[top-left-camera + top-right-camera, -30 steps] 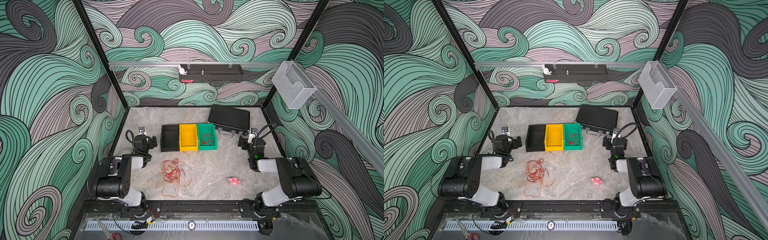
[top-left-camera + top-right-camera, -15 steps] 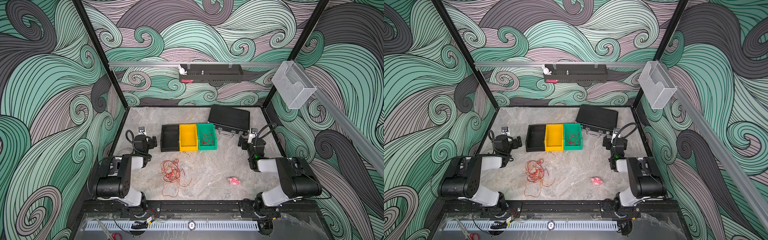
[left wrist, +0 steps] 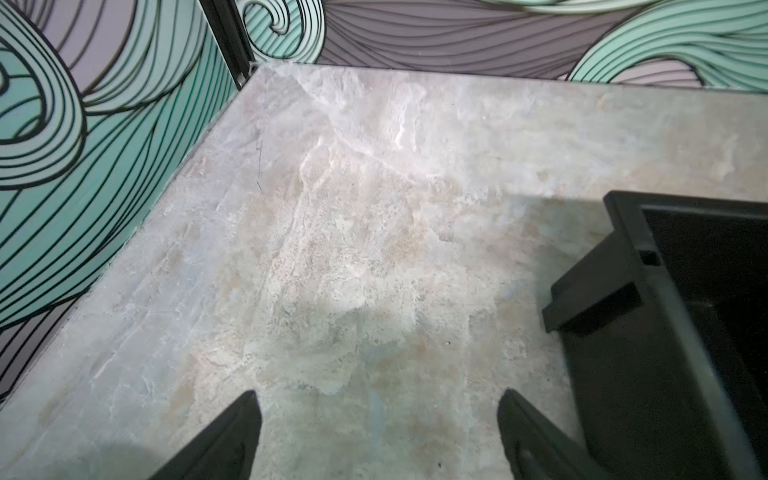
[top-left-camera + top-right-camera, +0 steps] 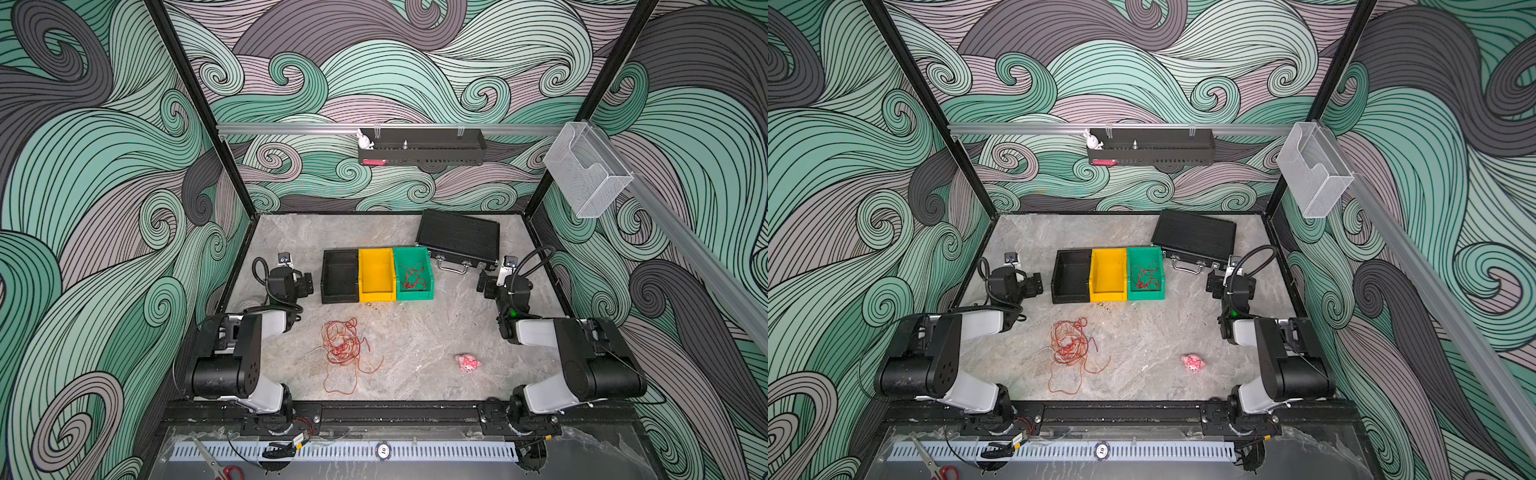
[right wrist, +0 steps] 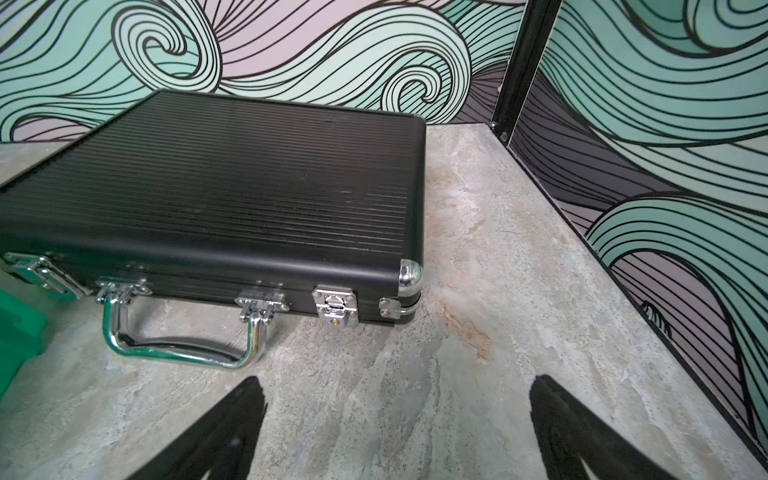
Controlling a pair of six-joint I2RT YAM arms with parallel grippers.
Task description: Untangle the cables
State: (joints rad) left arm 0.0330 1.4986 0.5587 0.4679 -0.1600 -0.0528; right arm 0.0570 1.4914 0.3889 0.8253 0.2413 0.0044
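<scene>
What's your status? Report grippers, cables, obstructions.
Left gripper open, right gripper open, both empty. Cables tangled on table, untouched. Nothing on the pile; pink toy lies apart.

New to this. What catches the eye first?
A tangle of red, orange and white cables lies on the table, left of centre. Behind it stands a row of black, yellow and green bins, the green one holding a red wire. A pink toy lies toward the right.

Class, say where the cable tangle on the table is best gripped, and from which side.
The loose orange loop trailing from the cables toward the front edge, from straight above: it lies flat on the table, clear of the dense knot.
</scene>
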